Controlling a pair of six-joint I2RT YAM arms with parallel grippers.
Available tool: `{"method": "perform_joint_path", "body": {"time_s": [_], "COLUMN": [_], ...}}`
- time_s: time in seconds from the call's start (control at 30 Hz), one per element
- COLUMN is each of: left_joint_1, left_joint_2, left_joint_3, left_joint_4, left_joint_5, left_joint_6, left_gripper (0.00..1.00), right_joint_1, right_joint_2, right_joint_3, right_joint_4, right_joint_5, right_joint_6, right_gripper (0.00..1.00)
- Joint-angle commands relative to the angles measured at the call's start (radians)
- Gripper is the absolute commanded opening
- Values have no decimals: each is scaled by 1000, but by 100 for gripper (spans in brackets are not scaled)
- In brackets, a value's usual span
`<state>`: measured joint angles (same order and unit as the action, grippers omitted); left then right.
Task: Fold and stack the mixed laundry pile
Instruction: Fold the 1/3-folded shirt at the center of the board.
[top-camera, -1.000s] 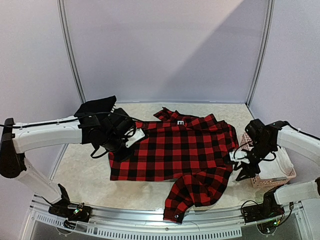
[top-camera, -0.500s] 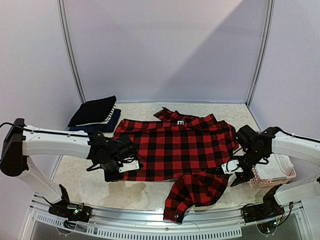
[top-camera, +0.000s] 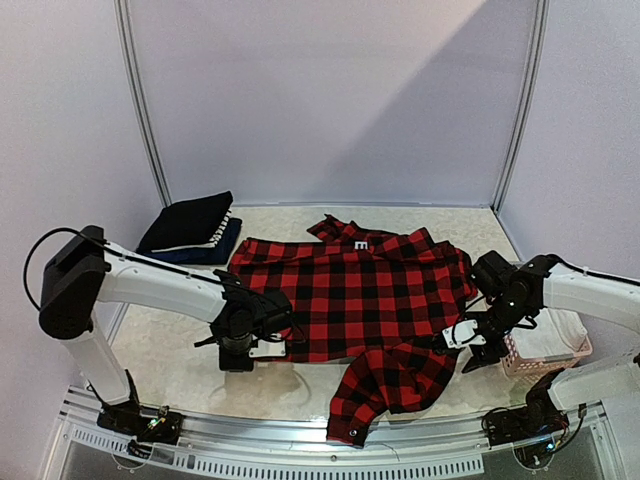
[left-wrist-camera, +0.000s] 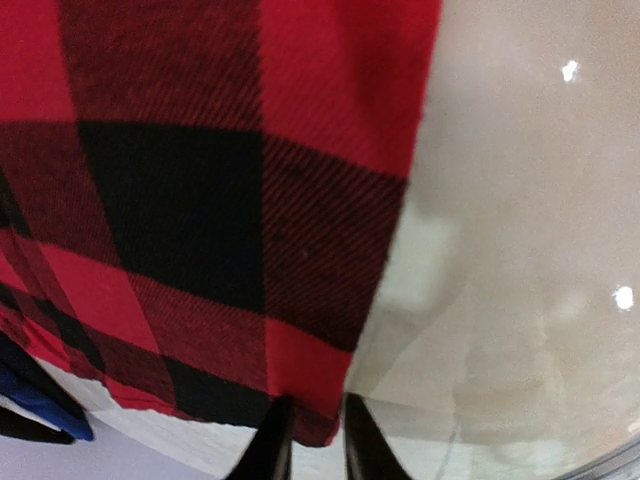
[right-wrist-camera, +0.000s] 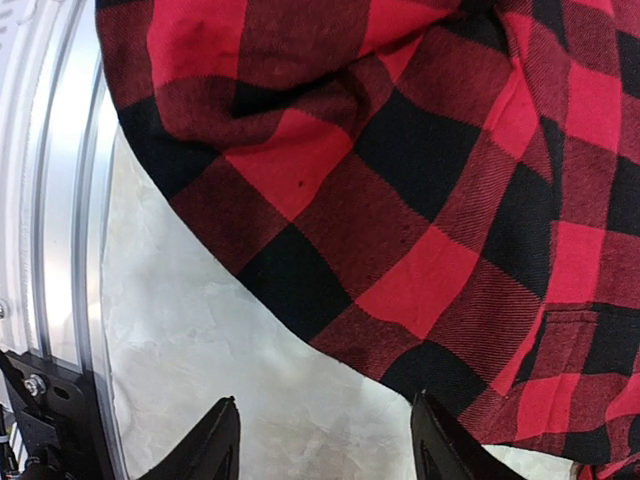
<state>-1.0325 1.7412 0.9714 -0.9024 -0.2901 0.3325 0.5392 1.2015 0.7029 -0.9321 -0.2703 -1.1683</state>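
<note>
The red-and-black plaid flannel shirt (top-camera: 350, 295) lies spread flat in the middle of the table, one sleeve hanging toward the near edge. My left gripper (top-camera: 245, 352) is at its near-left hem corner. In the left wrist view the jaws (left-wrist-camera: 312, 445) are closed narrowly on that corner of the shirt (left-wrist-camera: 200, 200). My right gripper (top-camera: 472, 352) is open and empty just off the shirt's right edge. In the right wrist view its fingers (right-wrist-camera: 325, 450) hover over bare table beside the plaid cloth (right-wrist-camera: 400, 150). Folded navy and black clothes (top-camera: 190, 225) sit stacked at the back left.
A pink slatted basket (top-camera: 525, 358) holding something white (top-camera: 555, 330) stands at the right edge, just right of my right gripper. The metal rail of the table's near edge (right-wrist-camera: 60, 200) runs close to the hanging sleeve.
My left gripper came down from above the shirt's left part to its near-left hem corner and closed on it. My right gripper shifted slightly left toward the shirt's right edge.
</note>
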Motion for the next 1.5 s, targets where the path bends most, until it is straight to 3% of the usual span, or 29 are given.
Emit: {"method": "perform_joint_path", "body": {"time_s": [0.0,0.03,0.13,0.2,0.53,0.7,0.8,0.83,0.87,1.23,1.27,1.37,1.47], "left_joint_1": [-29,-33,-35,-34,-29,-29,-29,-29,-29,-22,-21,-20,-19], "left_joint_2": [120,125,92,56,5,-1,-5,-6,-4,-44,-48,-55,-56], "left_joint_3": [2,8,7,-1,-5,-3,-5,-3,-1,30,30,29,30], "left_joint_4": [17,9,5,4,-4,-5,-2,-3,-3,-23,-26,-25,-28], "left_joint_5": [-31,-41,-55,-73,-143,-159,-175,-179,-185,-263,-264,-276,-288], "left_joint_6": [-12,-17,-28,-29,-43,-46,-43,-43,-42,-53,-53,-52,-54], "left_gripper": [7,1,0,0,0,0,0,0,0,0,0,0,0], "right_joint_1": [10,10,12,35,142,147,151,152,155,153,152,152,162], "right_joint_2": [4,8,10,11,102,163,175,177,174,-11,-15,-19,-7], "right_joint_3": [-46,-51,-60,-58,-69,-74,-74,-69,-58,196,186,128,125], "right_joint_4": [35,44,61,59,147,233,246,235,218,-65,-54,-38,-53], "right_joint_5": [32,32,-2,-26,-27,24,31,31,30,46,59,61,-99], "right_joint_6": [-22,-28,-42,-50,-19,33,46,58,64,128,132,113,137], "right_gripper": [60,61,72,73,65,48,12,2,0,1,5,29,44]}}
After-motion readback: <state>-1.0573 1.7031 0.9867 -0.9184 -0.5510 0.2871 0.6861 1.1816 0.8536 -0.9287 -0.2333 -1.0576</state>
